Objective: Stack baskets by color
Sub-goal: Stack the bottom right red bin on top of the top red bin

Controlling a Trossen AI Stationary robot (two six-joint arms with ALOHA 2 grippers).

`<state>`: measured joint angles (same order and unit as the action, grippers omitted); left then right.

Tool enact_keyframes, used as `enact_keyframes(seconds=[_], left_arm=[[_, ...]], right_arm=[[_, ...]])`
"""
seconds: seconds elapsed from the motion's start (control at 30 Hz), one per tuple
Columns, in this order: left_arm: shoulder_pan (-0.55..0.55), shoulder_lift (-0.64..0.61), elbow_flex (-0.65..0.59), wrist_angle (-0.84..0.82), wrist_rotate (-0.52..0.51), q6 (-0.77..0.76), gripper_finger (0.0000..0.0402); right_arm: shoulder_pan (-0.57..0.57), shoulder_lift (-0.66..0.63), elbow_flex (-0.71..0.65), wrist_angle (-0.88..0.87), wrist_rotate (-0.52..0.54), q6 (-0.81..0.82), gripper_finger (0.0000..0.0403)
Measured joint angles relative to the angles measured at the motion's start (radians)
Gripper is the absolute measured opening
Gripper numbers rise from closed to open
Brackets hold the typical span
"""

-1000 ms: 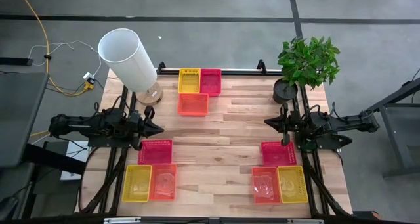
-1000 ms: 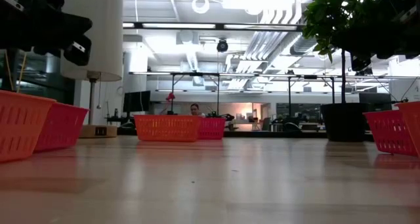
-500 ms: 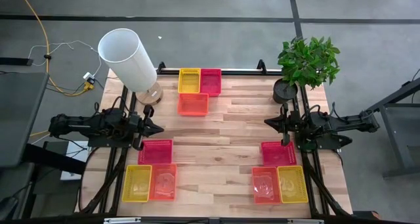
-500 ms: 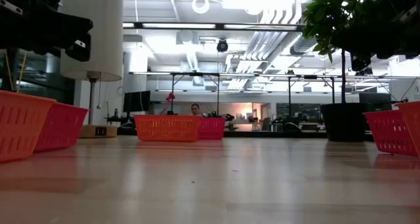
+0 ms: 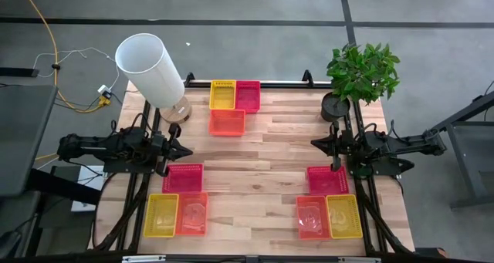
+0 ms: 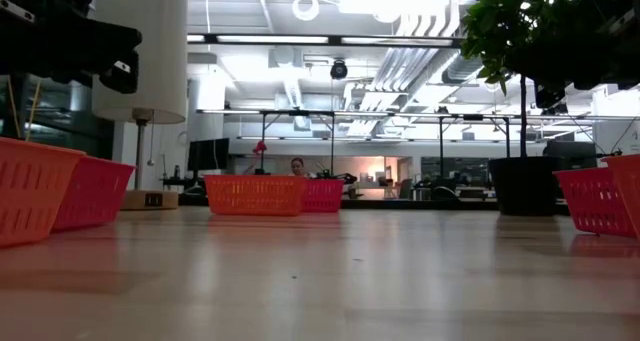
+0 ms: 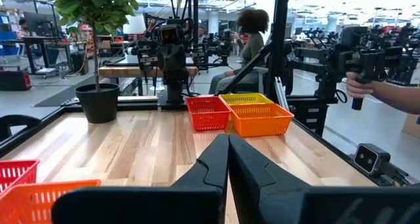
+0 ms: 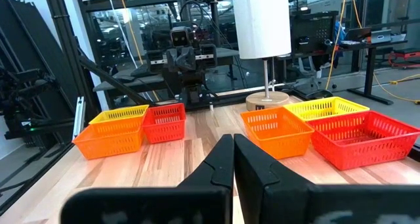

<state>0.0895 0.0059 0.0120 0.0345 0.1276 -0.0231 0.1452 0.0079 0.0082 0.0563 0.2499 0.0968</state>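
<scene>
Baskets point(image 5: 227, 122): three yellow, three magenta, three orange.

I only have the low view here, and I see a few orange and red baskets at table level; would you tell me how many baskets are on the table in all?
Observer: Nine, in three groups of three. Each group has one yellow, one magenta-red and one orange, for example the far group's yellow basket, magenta basket and orange basket.
Operator: Thank you. Is anything stacked already?
Observer: No, every basket sits singly on the wooden table.
Operator: And where are the grippers?
Observer: The left gripper is shut at the left edge, just beyond that side's magenta-red basket; the right gripper is shut at the right edge, holding nothing.
</scene>
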Motion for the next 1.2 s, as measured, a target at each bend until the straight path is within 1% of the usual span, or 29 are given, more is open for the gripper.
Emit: enact_keyframes(seconds=[0.1,0.17,0.23,0.3,0.37,0.47,0.57,0.67,0.8,0.9,0.97,1.03,1.1,1.2], left_arm=[[0.000,0.000,0.000,0.000,0.000,0.000,0.0000],[0.000,0.000,0.000,0.000,0.000,0.000,0.0000],[0.000,0.000,0.000,0.000,0.000,0.000,0.0000],[0.000,0.000,0.000,0.000,0.000,0.000,0.0000],[0.000,0.000,0.000,0.000,0.000,0.000,0.0000],[0.000,0.000,0.000,0.000,-0.003,0.000,0.0000],[0.000,0.000,0.000,0.012,-0.006,0.000,0.0000],[0.000,0.000,0.000,0.028,-0.008,0.000,0.0000],[0.000,0.000,0.000,0.030,-0.008,0.000,0.0000],[0.000,0.000,0.000,0.030,-0.008,0.000,0.0000],[0.000,0.000,0.000,0.030,-0.008,0.000,0.0000],[0.000,0.000,0.000,0.030,-0.008,0.000,0.0000],[0.000,0.000,0.000,0.030,-0.008,0.000,0.0000],[0.000,0.000,0.000,0.030,-0.008,0.000,0.0000]], right_arm=[[0.000,0.000,0.000,0.000,0.000,0.002,0.0000],[-0.001,0.001,0.000,0.020,0.003,0.036,0.0000],[-0.001,0.008,0.000,0.128,0.019,0.039,0.0000],[-0.001,0.025,0.006,0.263,-0.004,0.024,0.0000],[0.000,0.062,0.042,0.324,-0.047,-0.014,0.0000],[0.000,0.148,0.135,0.298,-0.056,-0.038,0.0008],[0.000,0.261,0.230,0.169,-0.048,-0.046,0.0035],[0.000,0.374,0.345,0.016,-0.049,-0.016,0.0078],[0.000,0.512,0.511,-0.317,-0.049,0.044,0.0144],[0.000,0.601,0.633,-0.568,-0.068,0.122,0.0184],[0.000,0.654,0.702,-0.720,-0.107,0.205,0.0201],[0.000,0.706,0.757,-0.850,-0.166,0.293,0.0210],[0.000,0.752,0.796,-0.949,-0.232,0.379,0.0212],[0.008,0.816,0.814,-1.046,-0.324,0.478,0.0212]])
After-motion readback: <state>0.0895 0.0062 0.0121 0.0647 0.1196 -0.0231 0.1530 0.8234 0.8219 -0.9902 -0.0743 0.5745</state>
